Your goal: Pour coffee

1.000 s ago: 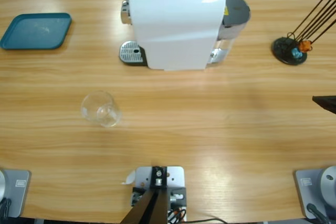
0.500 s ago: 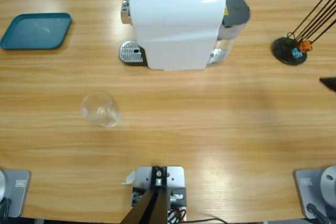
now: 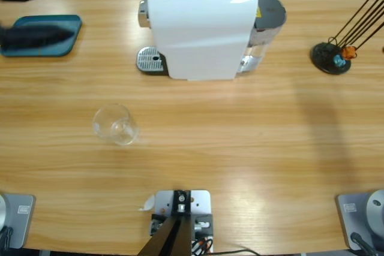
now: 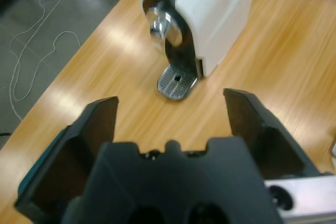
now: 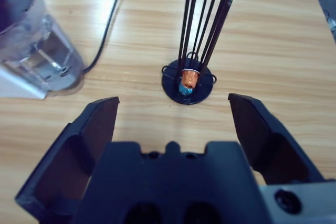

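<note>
I see the glass point(image 3: 115, 125) standing alone on the table point(image 3: 240, 148), front-left of the coffee machine point(image 3: 201, 28), looking clear; any coffee is too faint to tell. Both my grippers, left gripper point(image 4: 170, 106) and right gripper point(image 5: 173, 108), gape wide, holding nothing. No readable labels.

Bright, even overhead light glares on the table point(image 3: 240, 148); the left end effector point(image 3: 30, 34) is motion-blurred.

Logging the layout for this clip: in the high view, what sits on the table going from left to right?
Teal tray → clear glass → white coffee machine → black capsule rack.
</note>
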